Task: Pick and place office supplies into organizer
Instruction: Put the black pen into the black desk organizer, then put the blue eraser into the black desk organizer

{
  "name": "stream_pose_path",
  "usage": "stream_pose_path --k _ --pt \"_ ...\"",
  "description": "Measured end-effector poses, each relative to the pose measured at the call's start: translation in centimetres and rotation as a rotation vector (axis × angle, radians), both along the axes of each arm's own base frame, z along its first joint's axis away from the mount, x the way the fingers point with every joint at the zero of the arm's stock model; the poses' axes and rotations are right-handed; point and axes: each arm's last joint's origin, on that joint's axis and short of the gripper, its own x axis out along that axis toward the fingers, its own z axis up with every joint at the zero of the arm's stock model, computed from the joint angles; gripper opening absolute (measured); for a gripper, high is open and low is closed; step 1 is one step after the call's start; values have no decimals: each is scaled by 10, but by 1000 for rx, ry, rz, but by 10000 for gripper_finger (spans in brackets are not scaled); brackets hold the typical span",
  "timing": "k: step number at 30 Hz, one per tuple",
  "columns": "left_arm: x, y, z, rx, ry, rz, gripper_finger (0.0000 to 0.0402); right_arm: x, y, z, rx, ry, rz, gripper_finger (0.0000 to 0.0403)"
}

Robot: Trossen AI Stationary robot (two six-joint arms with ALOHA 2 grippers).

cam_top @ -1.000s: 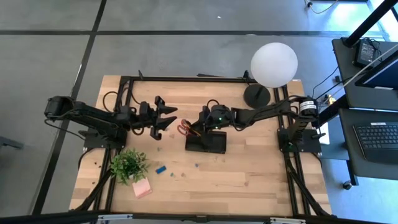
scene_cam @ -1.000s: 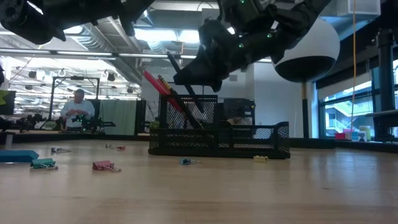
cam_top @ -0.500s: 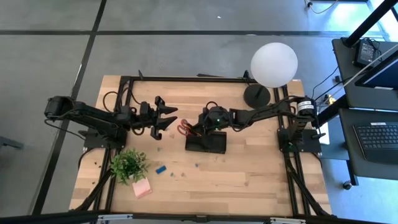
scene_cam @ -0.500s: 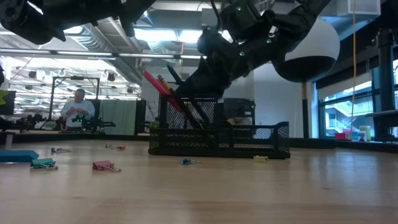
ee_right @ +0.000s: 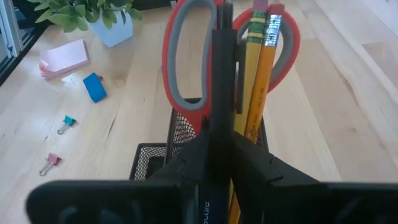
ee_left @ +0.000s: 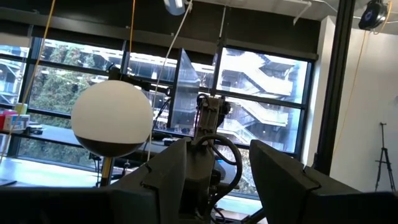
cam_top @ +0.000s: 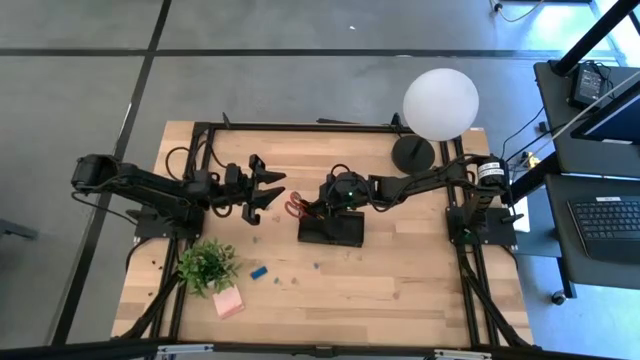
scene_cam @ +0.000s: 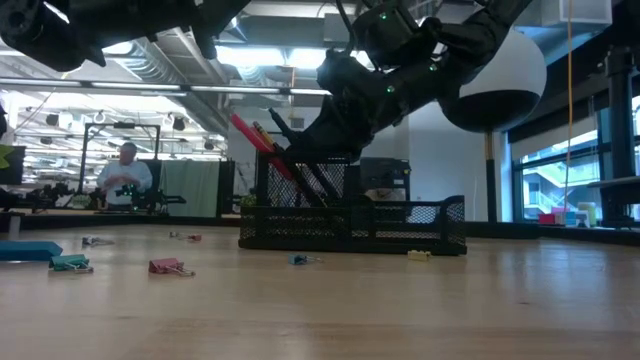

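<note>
The black mesh organizer [cam_top: 335, 229] sits mid-table, and its tall cup [scene_cam: 305, 190] holds red-handled scissors [ee_right: 186, 74] and yellow pencils [ee_right: 258, 74] leaning toward the table's left. My right gripper [cam_top: 322, 203] hovers over that cup, shut on a dark pen [ee_right: 219, 74]. My left gripper [cam_top: 270, 192] waits open to the left of the organizer, above the table. A pink sticky pad [cam_top: 228, 302], a blue eraser [cam_top: 259, 272] and small clips [ee_right: 64, 124] lie loose on the wood. My right gripper pinches the dark pen's shaft [ee_right: 219, 127] between its two fingers [ee_right: 186, 163], coming from the table's right and slanting down. The pen leans like the scissors, its upper end [scene_cam: 274, 118] past the fingertips. Its lower part runs down into the cup, hidden by the gripper.
A green potted plant [cam_top: 207, 266] stands near the sticky pad at the table's near left. The lamp's round black base [cam_top: 413, 152] and white globe [cam_top: 440, 103] stand at the far right. More clips [scene_cam: 168, 266] lie on the table in front of the organizer. A person [scene_cam: 125, 180] stands in the room beyond.
My right gripper has sunk toward the organizer's cup and shifted a little to the table's left, carrying the pen down among the scissors and pencils. Most of this happened in the first half second; since then it has barely moved.
</note>
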Motion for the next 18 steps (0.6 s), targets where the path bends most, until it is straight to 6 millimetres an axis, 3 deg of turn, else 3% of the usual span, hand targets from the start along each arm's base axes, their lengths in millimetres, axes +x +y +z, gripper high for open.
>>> stream_pose_path --k 12,18 --pt "0 0 0 -1 0 -1 171 -1 0 4 5 -2 -3 120" --pt "0 0 0 -2 1 -1 172 -12 -11 34 -11 -56 -39 121"
